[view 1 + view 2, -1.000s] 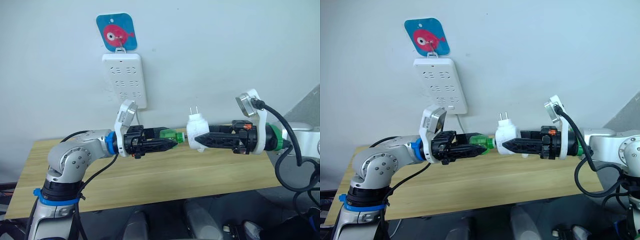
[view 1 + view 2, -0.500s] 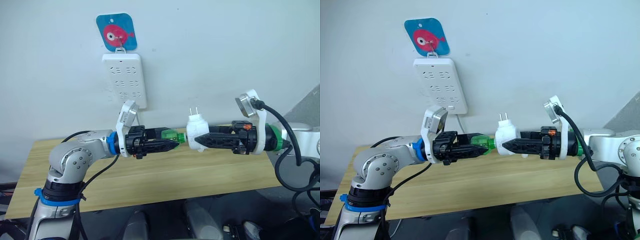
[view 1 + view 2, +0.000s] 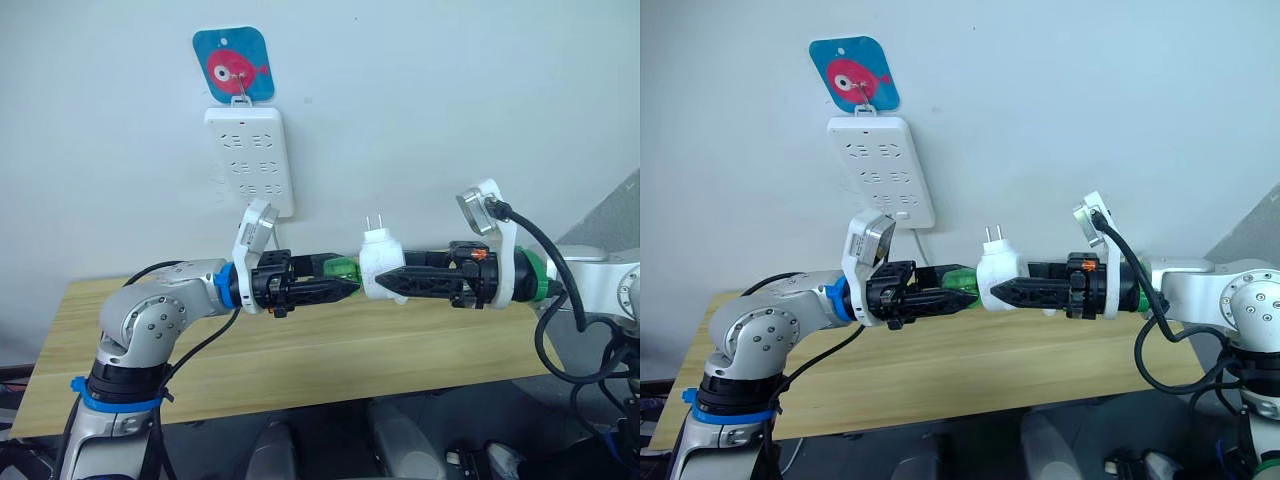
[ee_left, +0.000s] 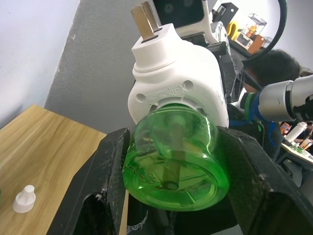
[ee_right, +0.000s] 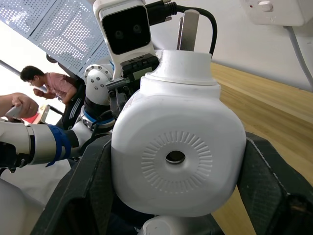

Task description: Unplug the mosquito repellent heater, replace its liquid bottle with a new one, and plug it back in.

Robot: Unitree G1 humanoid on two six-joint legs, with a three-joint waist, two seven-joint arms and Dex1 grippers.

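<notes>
Green bottle point(image 4: 176, 156) in left gripper point(image 3: 345, 290), neck hidden inside right gripper point(image 3: 385, 284)-clamped heater point(image 3: 380, 268).

Looks like a robotics lab or test room, not a home. Bare pale wall with a white power strip point(image 3: 250, 158) hung from a hook under a blue fish sticker point(image 3: 233, 63), set up as a mock socket. Plain wooden table point(image 3: 300, 360) pushed against it. Behind, a person point(image 5: 48, 83) in a red shirt beside perforated panels point(image 5: 63, 29). Farther off, perhaps a cluttered workbench point(image 4: 249, 36) with small containers, too blurred to be sure.
</notes>
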